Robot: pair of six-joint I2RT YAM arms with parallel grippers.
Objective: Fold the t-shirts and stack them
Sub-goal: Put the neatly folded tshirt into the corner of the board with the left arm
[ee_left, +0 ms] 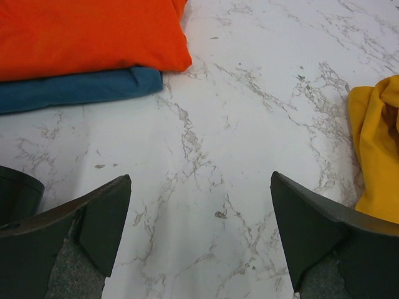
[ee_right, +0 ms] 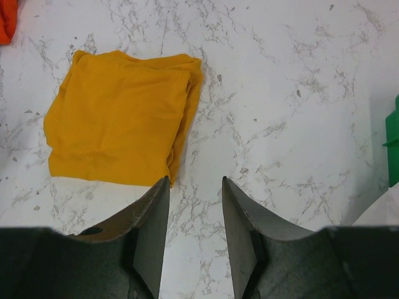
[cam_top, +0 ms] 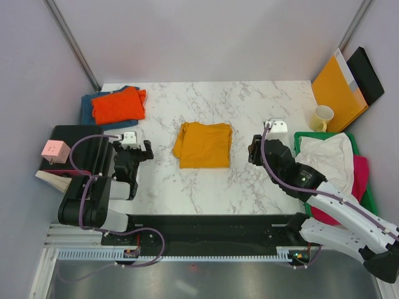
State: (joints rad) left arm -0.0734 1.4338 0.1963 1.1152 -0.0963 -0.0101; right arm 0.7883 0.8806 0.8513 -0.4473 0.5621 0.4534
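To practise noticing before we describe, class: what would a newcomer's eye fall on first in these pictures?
A folded yellow t-shirt lies alone in the middle of the marble table. At the far left corner a folded orange t-shirt sits on a blue t-shirt, and at the right edge a white t-shirt is heaped over a magenta t-shirt.

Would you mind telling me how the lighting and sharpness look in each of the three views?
Top view: even, soft light, no glare on the marble table. Left wrist view: orange t-shirt sharp, left gripper dark and slightly soft at the bottom edge. Right wrist view: mustard t-shirt crisp, right gripper underlit in the foreground.
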